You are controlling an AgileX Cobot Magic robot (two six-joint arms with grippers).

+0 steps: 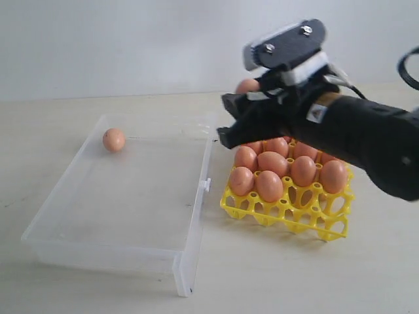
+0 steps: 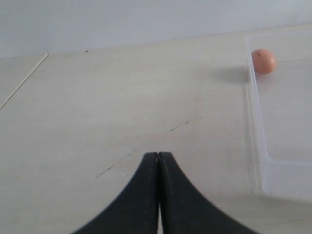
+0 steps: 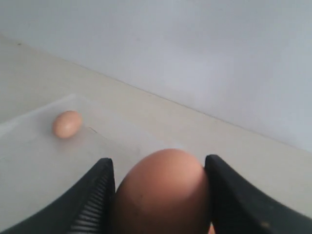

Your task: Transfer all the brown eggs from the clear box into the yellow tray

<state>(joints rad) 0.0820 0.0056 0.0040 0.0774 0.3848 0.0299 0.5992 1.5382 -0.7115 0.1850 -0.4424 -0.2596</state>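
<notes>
- Right arm (image 1: pixel 366 137) comes in from 3 o'clock and slopes down toward 9, with the wrist hanging over the far-left part of the yellow tray (image 1: pixel 288 212).
- Right gripper (image 3: pixel 160 165) is pinching one of the brown eggs, the held egg (image 3: pixel 161 200), with a finger on each flank.
- Left gripper (image 2: pixel 158 155) has its fingers pressed flat together, over bare table (image 2: pixel 97 107) just outside the clear box (image 1: pixel 196 216).
- The box sits at the tray's 9 o'clock with a thin gap between them. Its floor is wide open.
- A lone egg (image 1: pixel 113 139) lies in the box's 10 o'clock corner, close to the walls.
- Tray eggs (image 1: pixel 272 163) crowd the far and middle cups, and the 6 o'clock edge shows bare lattice.
- The held egg's long axis runs along the fingers, rounded end poking past the tips. The lone egg's axis is hard to call.
</notes>
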